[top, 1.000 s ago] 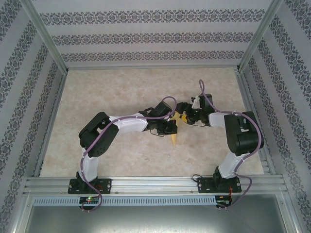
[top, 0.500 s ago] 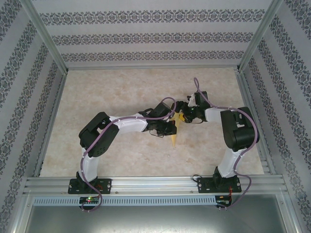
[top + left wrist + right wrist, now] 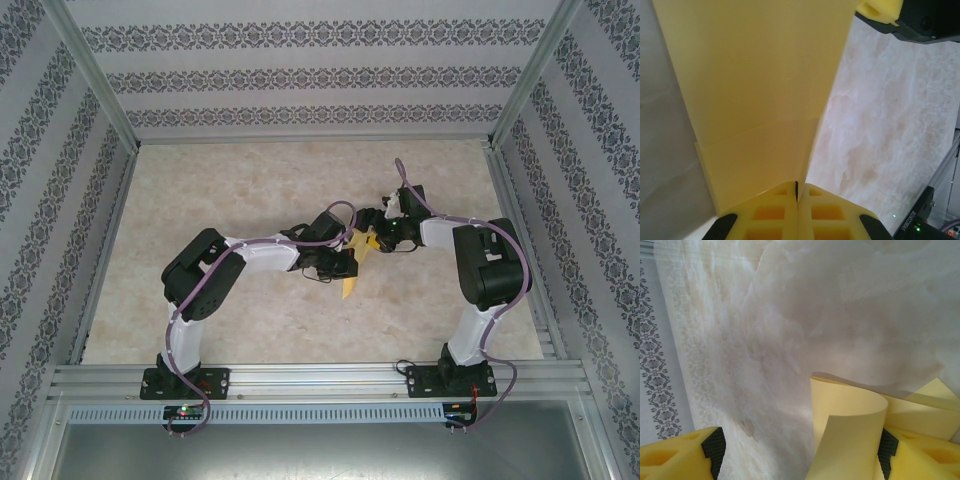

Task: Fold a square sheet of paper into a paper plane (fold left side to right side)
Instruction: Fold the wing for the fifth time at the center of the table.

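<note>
The yellow sheet of paper (image 3: 348, 287) is folded narrow, with a pointed end toward the near edge like a paper plane. My left gripper (image 3: 344, 263) is shut on its edge. In the left wrist view the paper (image 3: 755, 90) fans out from the closed gripper (image 3: 796, 192). My right gripper (image 3: 373, 238) sits just right of the paper's far end, its jaws wide open. In the right wrist view a curled flap of the paper (image 3: 850, 425) stands between the open gripper (image 3: 800, 445), close to the right finger (image 3: 920, 455).
The marbled beige table (image 3: 250, 190) has aluminium rails along its sides and near edge (image 3: 300, 380). Patterned walls close it in on three sides. The right gripper's yellow finger (image 3: 880, 7) shows at the top of the left wrist view.
Both grippers and the paper have shifted slightly left. The paper's pointed end has swung left, and the right gripper has moved closer to the paper's far end.
</note>
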Controlling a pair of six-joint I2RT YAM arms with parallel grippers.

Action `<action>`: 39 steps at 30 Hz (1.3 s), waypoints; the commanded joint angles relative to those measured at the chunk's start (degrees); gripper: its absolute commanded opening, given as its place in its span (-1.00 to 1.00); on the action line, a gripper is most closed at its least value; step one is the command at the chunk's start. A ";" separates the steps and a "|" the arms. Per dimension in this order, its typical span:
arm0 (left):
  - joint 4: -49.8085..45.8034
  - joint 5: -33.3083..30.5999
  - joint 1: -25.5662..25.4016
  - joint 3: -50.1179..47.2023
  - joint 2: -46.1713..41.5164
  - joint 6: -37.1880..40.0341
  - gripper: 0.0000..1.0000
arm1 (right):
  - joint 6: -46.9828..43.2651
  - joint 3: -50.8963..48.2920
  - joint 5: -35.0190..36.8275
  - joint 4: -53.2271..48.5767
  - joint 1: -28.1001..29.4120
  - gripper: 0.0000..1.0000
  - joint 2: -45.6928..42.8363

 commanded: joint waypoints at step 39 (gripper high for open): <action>3.68 0.43 2.12 -3.11 -4.35 0.63 -0.90 | -4.25 -2.48 7.18 -5.10 -3.73 -0.58 -7.92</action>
